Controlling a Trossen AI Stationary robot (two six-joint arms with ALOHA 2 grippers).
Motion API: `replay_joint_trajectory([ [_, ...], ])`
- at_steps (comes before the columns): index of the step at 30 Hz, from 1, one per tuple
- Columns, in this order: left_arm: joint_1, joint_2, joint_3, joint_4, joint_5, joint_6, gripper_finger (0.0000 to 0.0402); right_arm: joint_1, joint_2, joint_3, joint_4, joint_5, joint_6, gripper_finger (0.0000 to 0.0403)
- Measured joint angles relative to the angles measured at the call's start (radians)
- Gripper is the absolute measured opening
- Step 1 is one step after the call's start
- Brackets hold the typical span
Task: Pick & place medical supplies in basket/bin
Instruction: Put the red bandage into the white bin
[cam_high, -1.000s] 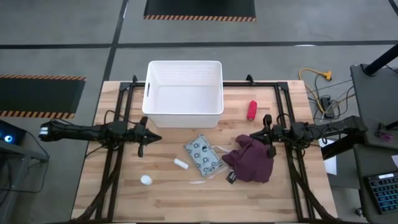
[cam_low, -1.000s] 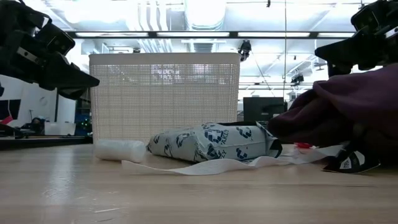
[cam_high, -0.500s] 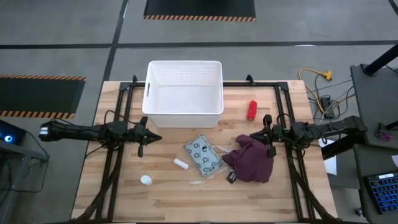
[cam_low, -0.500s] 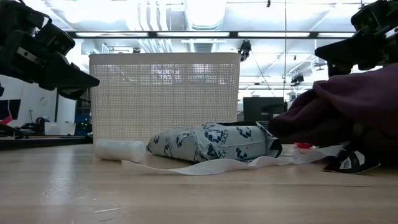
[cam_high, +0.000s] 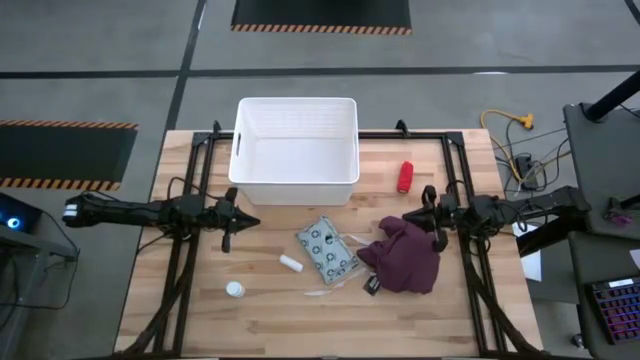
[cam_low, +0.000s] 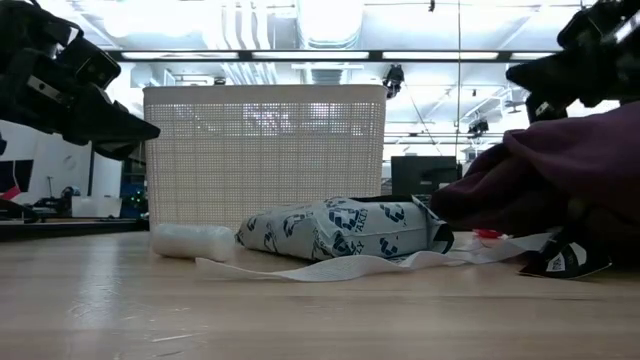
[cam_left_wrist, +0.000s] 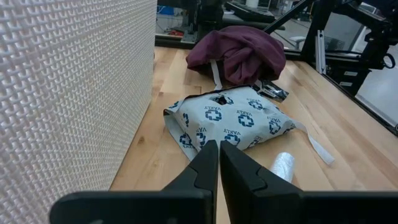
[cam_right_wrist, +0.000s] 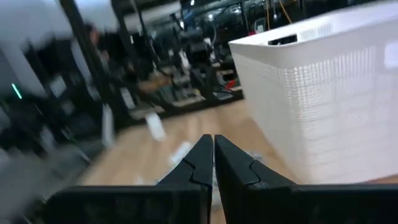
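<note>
My left gripper (cam_left_wrist: 219, 163) is clenched tight on nothing, fingertips pressed together, hovering off the table (cam_high: 470, 300) just beside the tub's ribbed wall. Dead ahead at twelve o'clock lies the grey-green packet (cam_left_wrist: 229, 121) with its rows of round marks, and the short white cylinder (cam_left_wrist: 283, 167) sits at about two o'clock, close by. A white strip (cam_low: 330, 267) trails from under the packet. Beyond that — a heap of maroon cloth (cam_left_wrist: 239, 51) — bulky, blocking whatever lies behind it.

My right gripper (cam_right_wrist: 213, 152) is squeezed closed too, empty, over the cloth's far edge. The white tub (cam_high: 297, 150) stands at the table's back. The red roll (cam_high: 405, 177) lies at the tub's three o'clock, apart from it. The small white round piece (cam_high: 234, 289) sits alone towards the table's front-left.
</note>
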Motion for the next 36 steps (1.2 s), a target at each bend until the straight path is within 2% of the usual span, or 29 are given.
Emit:
replay_joint_trajectory([
  [3,0.0,0.0,0.0,0.0,0.0,0.0,0.0,0.0,0.002,0.0,0.015,0.03,0.095,0.0009],
  [10,0.0,0.0,0.0,0.0,0.0,0.0,0.0,-0.001,0.002,0.0,0.015,0.321,0.281,0.002],
  [14,0.001,0.0,0.0,0.0,0.0,0.0,0.0,-0.001,0.024,0.027,0.005,0.459,0.341,0.0056],
  [19,0.001,0.0,0.0,0.0,0.0,0.0,0.0,0.0,0.122,0.122,-0.018,0.557,0.336,0.0123],
  [23,0.001,0.0,0.0,0.0,0.0,0.0,0.0,0.0,0.242,0.262,-0.214,0.687,0.349,0.0182],
  [26,0.001,0.0,0.0,0.0,0.0,0.0,0.0,-0.007,0.349,0.38,-0.447,0.79,0.463,0.0219],
  [31,0.001,0.0,0.0,0.0,0.0,0.0,0.0,-0.086,0.536,0.553,-0.827,0.749,0.765,0.0255],
  [33,0.001,0.0,0.0,0.0,0.0,0.0,0.0,-0.132,0.611,0.599,-0.9,0.692,0.841,0.0262],
  [36,0.001,0.0,0.0,0.0,0.0,0.0,0.0,-0.226,0.711,0.641,-0.905,0.545,0.832,0.0271],
])
